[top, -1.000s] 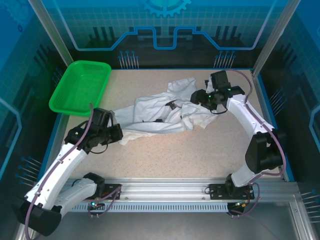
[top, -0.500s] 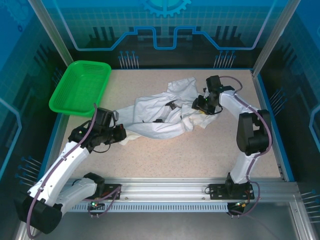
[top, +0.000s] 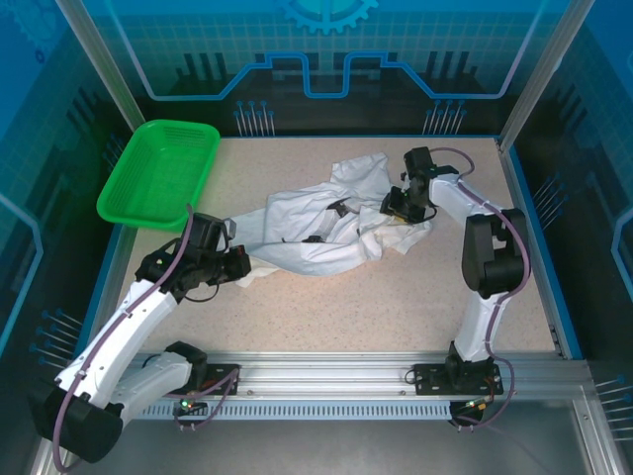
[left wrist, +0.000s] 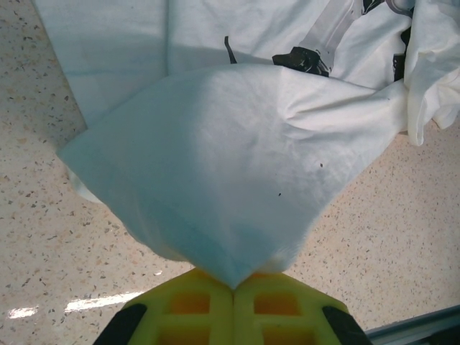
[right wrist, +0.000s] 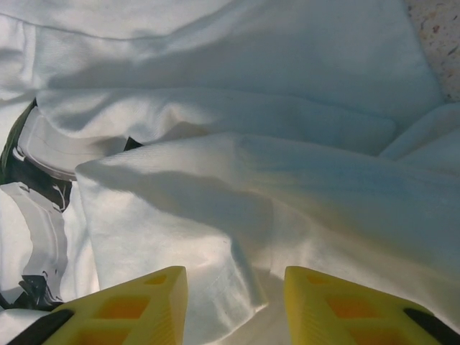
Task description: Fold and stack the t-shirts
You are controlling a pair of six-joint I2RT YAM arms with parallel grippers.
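On the speckled tabletop [top: 396, 297] the white t-shirts [top: 316, 223] lie in one crumpled heap around the middle; how many there are is hard to tell. The left claw [left wrist: 232, 284], at the heap's near-left end, is clamped tight on a cloth corner. The right claw [right wrist: 233, 287], at its far-right end, stands partly open astride a fold.

White t-shirts [top: 302, 247], black print [left wrist: 302, 59]; green mesh basket [top: 148, 188]; speckled beige table [top: 396, 297]; yellow fingers [right wrist: 129, 302].

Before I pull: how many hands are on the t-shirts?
2: left hand shut on the near-left corner of the t-shirts; right hand straddles a fold at far right, jaws apart.
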